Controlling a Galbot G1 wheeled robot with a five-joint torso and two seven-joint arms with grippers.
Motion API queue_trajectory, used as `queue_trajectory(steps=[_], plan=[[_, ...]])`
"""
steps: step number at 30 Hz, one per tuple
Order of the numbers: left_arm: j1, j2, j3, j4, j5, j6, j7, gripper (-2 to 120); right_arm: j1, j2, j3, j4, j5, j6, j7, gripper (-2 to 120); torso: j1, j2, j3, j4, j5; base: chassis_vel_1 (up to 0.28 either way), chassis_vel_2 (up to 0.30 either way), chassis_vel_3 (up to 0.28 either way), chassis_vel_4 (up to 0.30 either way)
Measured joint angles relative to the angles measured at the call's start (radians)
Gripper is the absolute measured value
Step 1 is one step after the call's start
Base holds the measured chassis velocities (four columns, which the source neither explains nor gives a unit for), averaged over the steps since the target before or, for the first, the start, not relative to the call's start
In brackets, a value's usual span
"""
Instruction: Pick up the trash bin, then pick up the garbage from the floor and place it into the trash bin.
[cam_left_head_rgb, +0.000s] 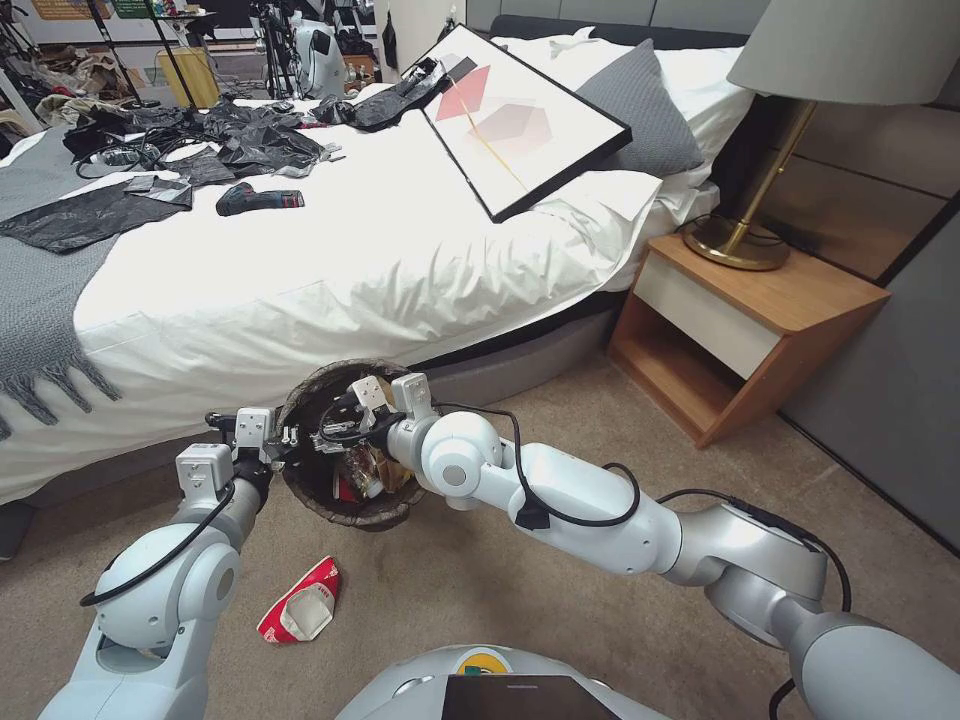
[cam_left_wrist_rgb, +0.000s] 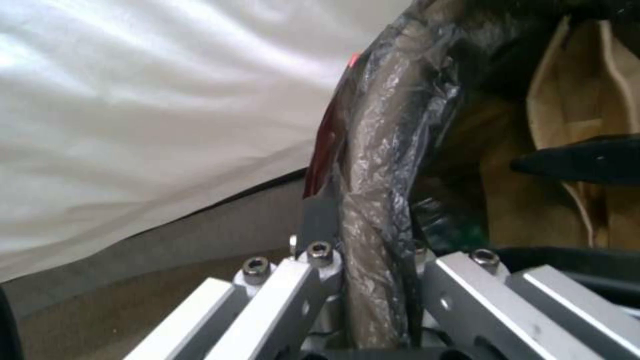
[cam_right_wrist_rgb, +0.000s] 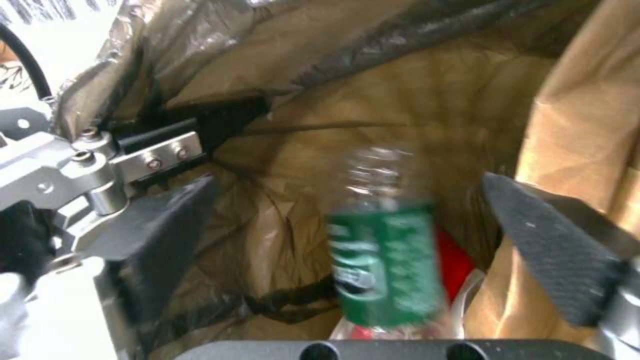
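Observation:
The trash bin (cam_left_head_rgb: 372, 514), lined with a dark bag, hangs tilted above the floor (cam_left_head_rgb: 520, 600) beside the bed. My left gripper (cam_left_head_rgb: 281, 441) is shut on the trash bin's rim (cam_left_wrist_rgb: 377, 165), which runs between its fingers. My right gripper (cam_left_head_rgb: 346, 428) is open over the bin's mouth. Between its spread fingers (cam_right_wrist_rgb: 559, 252) a green-labelled bottle (cam_right_wrist_rgb: 388, 260) shows blurred and falling, above a brown paper bag (cam_right_wrist_rgb: 587, 125) and a red packet (cam_right_wrist_rgb: 455, 260) inside the bin. More garbage, a crumpled red-and-white packet (cam_left_head_rgb: 300, 604), lies on the carpet to the right of my left arm.
The white bed (cam_left_head_rgb: 330, 270) stands right behind the bin, carrying black bags (cam_left_head_rgb: 250, 140), a framed picture (cam_left_head_rgb: 520, 120) and a grey blanket (cam_left_head_rgb: 40, 290). A wooden nightstand (cam_left_head_rgb: 750, 330) with a brass lamp (cam_left_head_rgb: 745, 235) is to the right. Open carpet lies ahead on the right.

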Motion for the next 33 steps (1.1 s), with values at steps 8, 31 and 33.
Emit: queue_trajectory(steps=[8,31,33], plan=[[-0.001,-0.002,0.0,0.0,0.0,0.0,0.0,0,0.019,-0.012,0.015,0.052,0.015,-0.004,0.017,100,0.0,0.0,0.0,0.0,0.0001,0.0,0.0,0.0,0.0],[0.002,-0.03,0.009,-0.004,0.001,0.0,-0.002,0,-0.236,-0.384,0.562,0.351,-0.313,0.122,-0.058,100,0.0,0.0,0.0,-0.0001,0.0001,0.0,0.0,0.0,0.0],[0.005,-0.033,0.009,-0.007,0.002,0.0,-0.002,0,-0.29,-0.388,0.612,0.341,-0.362,0.151,-0.075,100,0.0,0.0,0.0,-0.0001,0.0,0.0,0.0,0.0,0.0]])
